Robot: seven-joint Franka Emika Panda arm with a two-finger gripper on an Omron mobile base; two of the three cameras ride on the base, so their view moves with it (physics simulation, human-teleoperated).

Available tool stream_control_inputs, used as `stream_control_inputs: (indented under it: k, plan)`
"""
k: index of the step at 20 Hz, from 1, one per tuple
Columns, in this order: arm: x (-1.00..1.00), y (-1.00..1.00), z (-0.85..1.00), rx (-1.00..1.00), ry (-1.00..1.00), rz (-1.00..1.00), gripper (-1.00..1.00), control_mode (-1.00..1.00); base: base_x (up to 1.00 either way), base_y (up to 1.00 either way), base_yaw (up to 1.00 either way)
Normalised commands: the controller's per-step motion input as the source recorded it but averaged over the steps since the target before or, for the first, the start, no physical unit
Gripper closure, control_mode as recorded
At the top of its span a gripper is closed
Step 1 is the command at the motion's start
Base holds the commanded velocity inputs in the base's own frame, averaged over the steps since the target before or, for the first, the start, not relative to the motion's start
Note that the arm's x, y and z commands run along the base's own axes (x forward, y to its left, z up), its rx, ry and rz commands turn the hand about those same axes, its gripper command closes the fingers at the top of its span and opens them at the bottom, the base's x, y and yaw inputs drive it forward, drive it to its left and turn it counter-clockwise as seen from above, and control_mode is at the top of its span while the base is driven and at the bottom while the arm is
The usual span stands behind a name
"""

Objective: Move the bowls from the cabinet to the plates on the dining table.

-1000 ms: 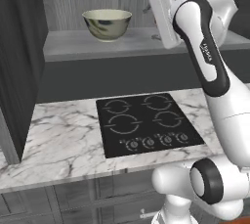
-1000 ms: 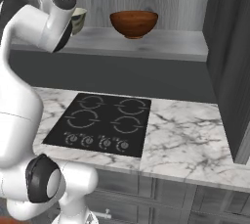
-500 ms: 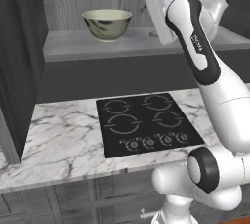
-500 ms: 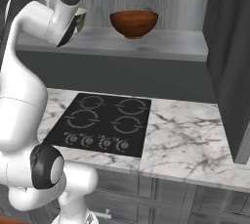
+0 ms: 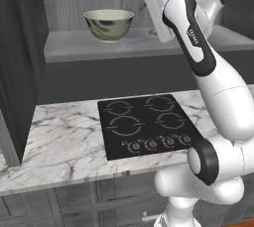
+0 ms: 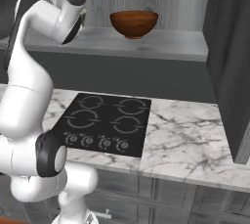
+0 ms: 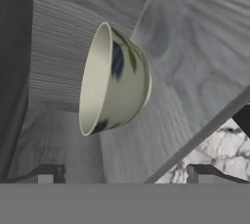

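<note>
The open cabinet (image 5: 22,67) has a grey wood-grain shelf (image 5: 124,47) above a white marble counter (image 5: 64,141) with a black four-ring cooktop (image 5: 146,127).

The cream, pale-green glazed bowl (image 5: 108,24) with dark smudges stands upright on the left part of the shelf in the left base view. The reddish-brown wooden bowl (image 6: 134,23) stands upright on the same shelf, seen in the right base view, well apart from the arm's hand.

The white arm (image 5: 218,87) reaches up to shelf height, its hand just right of the glazed bowl in the left base view and apart from it. There the finger tips show past the left edge of the hand.

In the hand view the gripper (image 7: 127,174) is spread wide: its two dark finger tips (image 7: 46,174) stand far apart at the bottom edge, with nothing between them. The camera is rolled, so the glazed bowl (image 7: 114,86) appears on its side, with its rim to the left and its base to the right. It lies ahead of the gripper, above the gap between the finger tips and nearer the left one. It is clear of both tips. The shelf surface (image 7: 185,71) runs behind and beside the bowl, and a patch of marble counter (image 7: 215,154) shows at the lower right past the shelf edge.
</note>
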Motion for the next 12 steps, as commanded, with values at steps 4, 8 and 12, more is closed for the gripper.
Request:
stream_control_inputs:
  k: [4,8,12]
  plan:
    - [0.26,0.0,-0.04,0.0,-0.04,0.0,-1.0,-1.0,0.0,0.0,0.0]
    - [0.25,0.0,0.0,0.0,0.0,0.0,-1.0,-1.0,0.0,0.0,0.0]
    - [0.28,0.01,0.0,0.0,0.0,0.0,-1.0,-1.0,0.0,0.0,0.0]
